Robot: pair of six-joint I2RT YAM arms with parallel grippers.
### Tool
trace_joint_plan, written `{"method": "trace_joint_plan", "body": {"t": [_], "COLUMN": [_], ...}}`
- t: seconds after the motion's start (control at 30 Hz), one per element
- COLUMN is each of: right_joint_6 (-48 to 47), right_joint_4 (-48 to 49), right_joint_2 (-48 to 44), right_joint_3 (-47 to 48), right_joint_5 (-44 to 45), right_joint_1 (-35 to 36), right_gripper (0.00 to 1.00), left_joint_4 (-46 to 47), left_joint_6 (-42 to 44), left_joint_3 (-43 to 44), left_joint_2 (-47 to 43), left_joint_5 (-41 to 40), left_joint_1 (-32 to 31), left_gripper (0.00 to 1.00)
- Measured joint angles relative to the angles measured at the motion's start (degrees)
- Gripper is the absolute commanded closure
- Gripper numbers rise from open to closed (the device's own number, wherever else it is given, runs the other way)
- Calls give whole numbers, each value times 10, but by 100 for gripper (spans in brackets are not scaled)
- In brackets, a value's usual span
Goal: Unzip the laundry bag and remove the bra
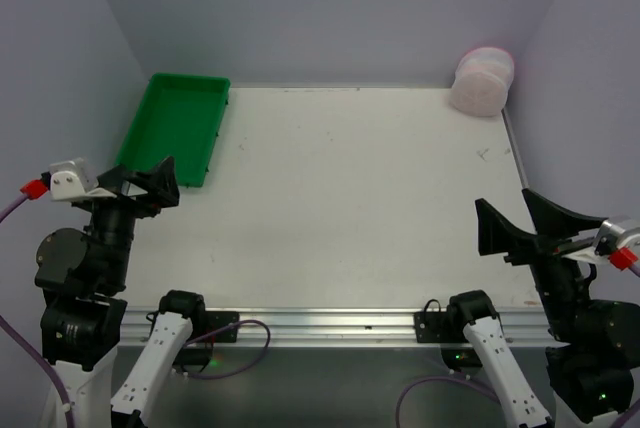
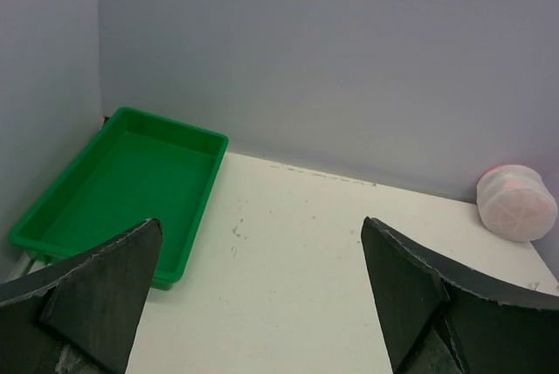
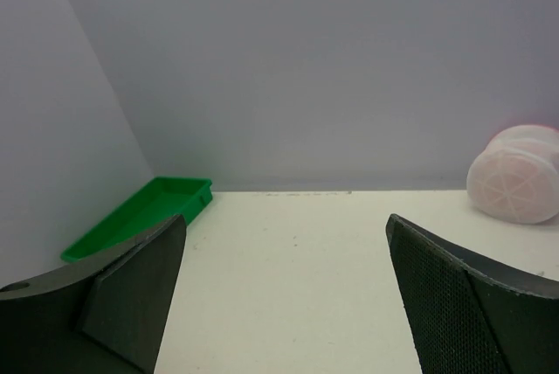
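End effectors [image 1: 148, 180] [image 1: 503, 206] splayed; laundry bag [image 1: 480, 83] on edge, face nearward.

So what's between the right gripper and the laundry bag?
Only bare tabletop lies between the right gripper and the laundry bag in the far right corner; the top view shows this, and the right wrist view agrees.

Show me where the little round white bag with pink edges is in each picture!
Top view: the laundry bag is in the far right corner.
Left wrist view: laundry bag at the right edge, just below mid-height.
Right wrist view: laundry bag at the right edge, mid-height.
Shared landmark: the green tray, at left in all three.
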Motion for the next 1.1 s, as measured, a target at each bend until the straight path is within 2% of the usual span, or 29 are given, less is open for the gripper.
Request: {"method": "trace_joint_plan", "body": {"t": [0.27,0.43,0.67,0.9,1.1], "right_joint_6": [30,91,168,263,310], "right_joint_4": [12,9,9,31,45], "right_joint_2": [7,78,179,376,609], "right_joint_3": [-35,-44,-66,-33,97], "right_joint_5": [14,33,58,140,193], "right_joint_1": [0,0,0,-6,-24], "right_gripper": [1,1,1,1,1], "left_joint_4": [8,19,37,75,95], "left_joint_6": [-9,-20,-20,-25,-19], "left_joint_3": [-19,-84,-125,-159,-162], "left_joint_2": [7,16,63,66,84], "left_joint_5": [14,30,37,57,56], "left_joint_1": [0,0,0,0,0], "left_gripper": [0,0,0,0,0]}}
